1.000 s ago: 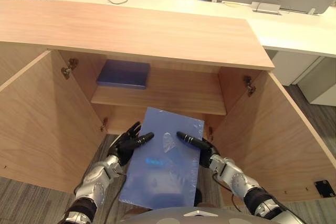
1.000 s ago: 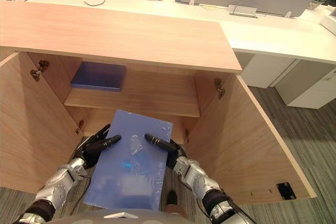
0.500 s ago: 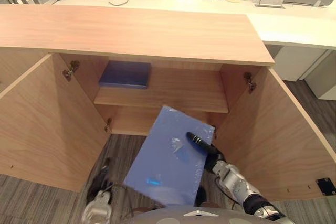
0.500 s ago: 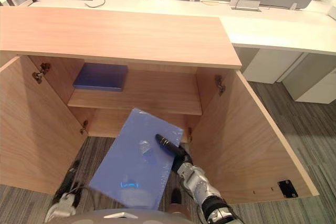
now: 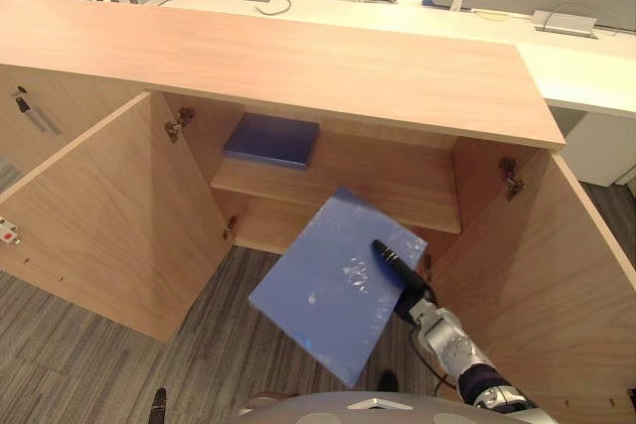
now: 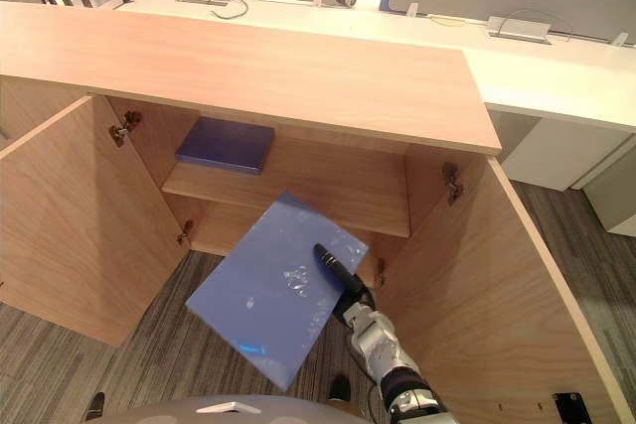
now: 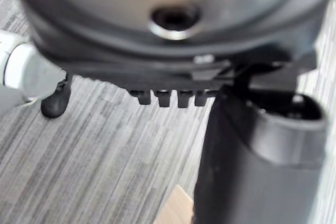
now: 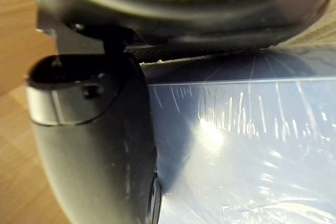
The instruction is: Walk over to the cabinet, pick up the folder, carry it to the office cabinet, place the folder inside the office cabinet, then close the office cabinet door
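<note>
Here, fingers of the right hand (image 5: 397,263) pinch the folder (image 5: 328,290) before the open cabinet (image 5: 298,57), over grey carpet (image 5: 199,345).

I see a wooden shelf (image 5: 393,182) inside the open cabinet (image 5: 298,59), a dark blue flat thing (image 5: 272,139) lying on the shelf's left end, grey striped floor (image 5: 99,364) in front of the cabinet
</note>
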